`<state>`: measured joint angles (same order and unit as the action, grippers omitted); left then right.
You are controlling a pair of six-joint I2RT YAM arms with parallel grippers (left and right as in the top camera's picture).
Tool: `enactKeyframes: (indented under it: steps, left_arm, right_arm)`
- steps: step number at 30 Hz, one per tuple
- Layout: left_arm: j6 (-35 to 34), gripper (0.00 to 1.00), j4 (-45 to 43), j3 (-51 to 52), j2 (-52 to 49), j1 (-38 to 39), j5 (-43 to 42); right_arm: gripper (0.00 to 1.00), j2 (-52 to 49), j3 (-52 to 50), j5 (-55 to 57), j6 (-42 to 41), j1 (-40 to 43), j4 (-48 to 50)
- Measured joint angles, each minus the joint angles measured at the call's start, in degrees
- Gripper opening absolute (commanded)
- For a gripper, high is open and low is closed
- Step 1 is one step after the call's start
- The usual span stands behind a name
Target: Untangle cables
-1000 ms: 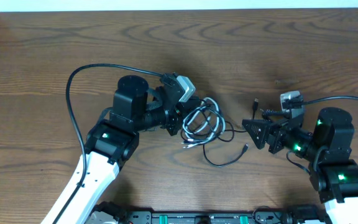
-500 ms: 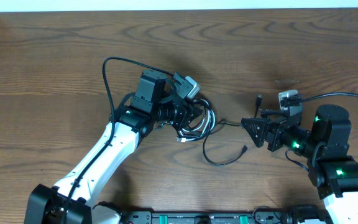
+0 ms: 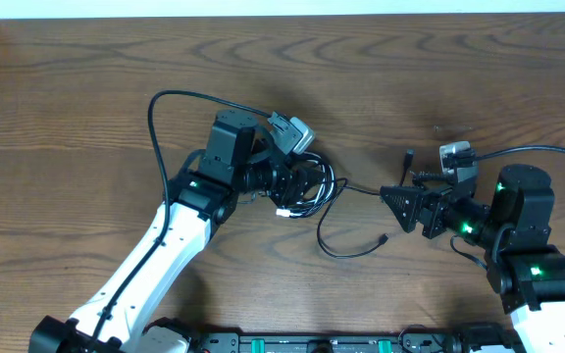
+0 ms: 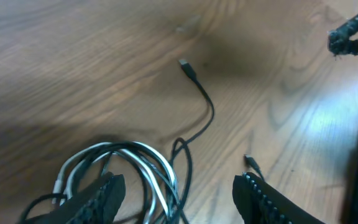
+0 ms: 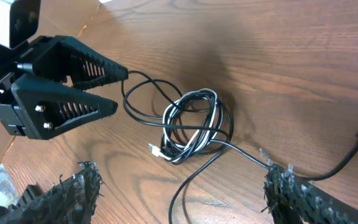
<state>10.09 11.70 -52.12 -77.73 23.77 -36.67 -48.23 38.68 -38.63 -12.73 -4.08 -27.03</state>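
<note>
Overhead. The cables [image 3: 312,191], black and white-grey in one coiled bundle, lie on the wooden table [image 3: 86,98]. The left gripper [image 3: 297,184] sits right over the bundle's left edge; how far it is open cannot be told from here. A black lead runs from the bundle toward the right gripper [image 3: 398,206], curves below the bundle and ends in a small plug [image 3: 385,237]. The right gripper is well apart from the bundle.

Left wrist. The left gripper [image 4: 178,186] has its jaws spread wide, gripping nothing. The bundle [image 4: 129,155] lies low between them, crowding the left finger [image 4: 98,196] (contact unclear). One black strand leaves the bundle and ends in a plug [image 4: 185,63] well beyond it.

Right wrist. The right gripper [image 5: 182,177] is spread wide and empty. The bundle [image 5: 194,124] lies on the table ahead of it. The left gripper [image 5: 118,90] is just beside the bundle, jaws parted, with a black loop at its tips.
</note>
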Motion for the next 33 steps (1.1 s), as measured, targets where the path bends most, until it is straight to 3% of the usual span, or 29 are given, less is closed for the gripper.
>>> enactKeyframes:
  steps: [12,19,27,33]
  left_arm:
    - [0.0,0.65,8.0,0.0,0.0,0.0,11.6]
    - [0.8,0.65,13.6,0.0,0.0,0.0,12.8]
    - [10.5,0.67,23.0,0.0,0.0,0.0,10.1]
    - [19.0,0.73,23.8,0.1,0.0,0.5,9.8]
  right_arm:
    - [0.82,-11.5,0.0,-1.8,-0.9,0.0,-2.7]
    - [0.81,-20.1,0.0,-3.5,-1.3,-1.0,1.7]
    - [0.87,-22.8,0.0,-4.1,-2.3,-1.0,9.9]
    - [0.88,-22.8,0.0,-4.1,-2.6,-1.0,11.1]
